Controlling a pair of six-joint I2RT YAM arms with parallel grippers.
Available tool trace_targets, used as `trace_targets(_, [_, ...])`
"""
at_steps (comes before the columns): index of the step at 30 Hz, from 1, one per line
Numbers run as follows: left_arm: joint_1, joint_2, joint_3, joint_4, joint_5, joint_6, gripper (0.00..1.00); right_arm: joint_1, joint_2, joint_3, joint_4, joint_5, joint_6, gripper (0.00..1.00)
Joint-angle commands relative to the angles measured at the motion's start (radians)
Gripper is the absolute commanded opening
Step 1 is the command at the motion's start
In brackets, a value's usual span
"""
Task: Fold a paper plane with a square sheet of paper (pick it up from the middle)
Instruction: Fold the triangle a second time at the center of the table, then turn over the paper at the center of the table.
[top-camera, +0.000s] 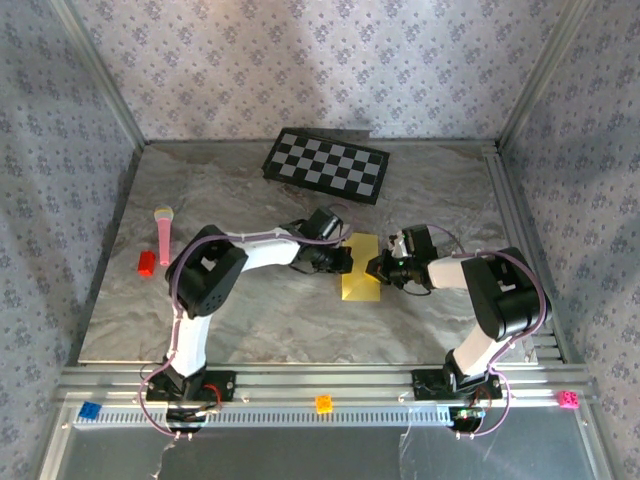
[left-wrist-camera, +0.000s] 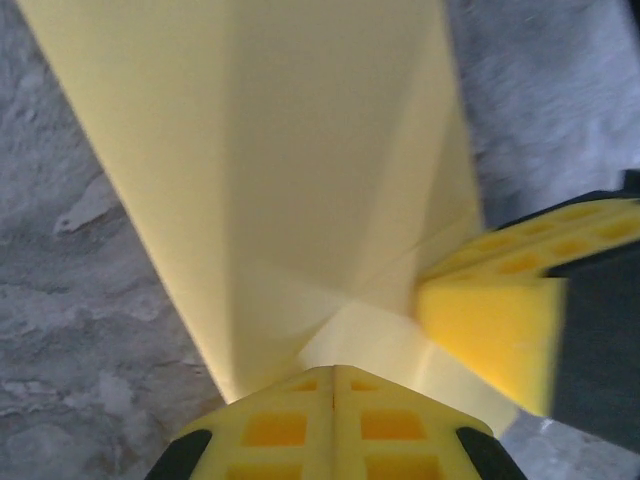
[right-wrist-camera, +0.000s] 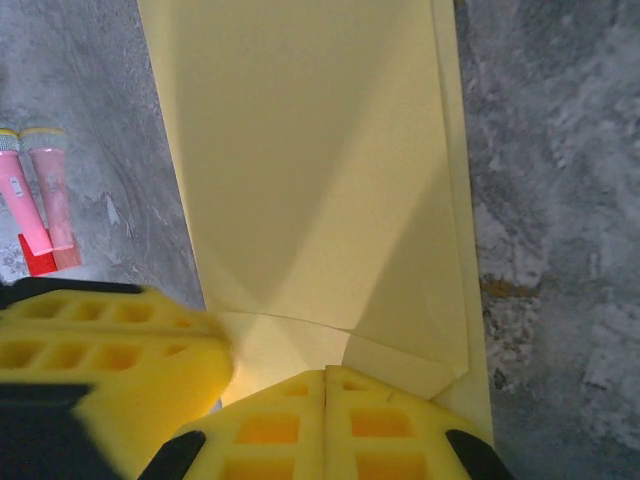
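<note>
Jaws shut, left gripper (top-camera: 345, 260) and right gripper (top-camera: 377, 268) bear down on the folded square sheet of paper (top-camera: 361, 282) mid-table (top-camera: 250, 310), seemingly flattening its crease.

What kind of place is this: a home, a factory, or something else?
Probably a small robot test cell in a laboratory, not a home: aluminium rails run along the near edge, floral-patterned walls enclose the grey marble-look table, and a black-and-white checkerboard lies at the back.
</note>
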Motion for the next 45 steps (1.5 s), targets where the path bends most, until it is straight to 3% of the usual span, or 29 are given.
trace_targets(1, [-0.009,0.023,-0.006,-0.04,-0.016,0.023,0.05,0.003,-0.012,0.015,-0.098,0.024,-0.028,0.0])
trace_targets(8, [-0.044,0.0,-0.068,-0.052,-0.049,0.0,0.04,0.011,-0.15,0.055,-0.306,0.105,-0.063,0.13])
trace_targets(13, [-0.077,-0.055,-0.107,-0.049,-0.102,-0.064,0.04,0.051,-0.275,0.038,-0.481,0.247,-0.041,0.37])
trace_targets(17, [-0.094,-0.083,-0.129,-0.036,-0.141,-0.109,0.04,0.062,-0.362,-0.016,-0.516,0.258,0.009,0.43])
trace_targets(21, [-0.094,-0.099,-0.141,-0.029,-0.165,-0.132,0.04,0.092,-0.403,-0.05,-0.513,0.249,0.062,0.43])
trace_targets(28, [-0.092,-0.101,-0.146,-0.007,-0.16,-0.152,0.04,0.164,-0.384,-0.055,-0.489,0.252,0.1,0.33])
trace_targets(35, [-0.092,-0.098,-0.144,0.005,-0.139,-0.148,0.04,0.205,-0.355,-0.059,-0.494,0.311,0.131,0.37])
trace_targets(45, [-0.091,-0.105,-0.147,0.003,-0.136,-0.14,0.04,0.211,-0.287,-0.057,-0.401,0.269,0.135,0.41])
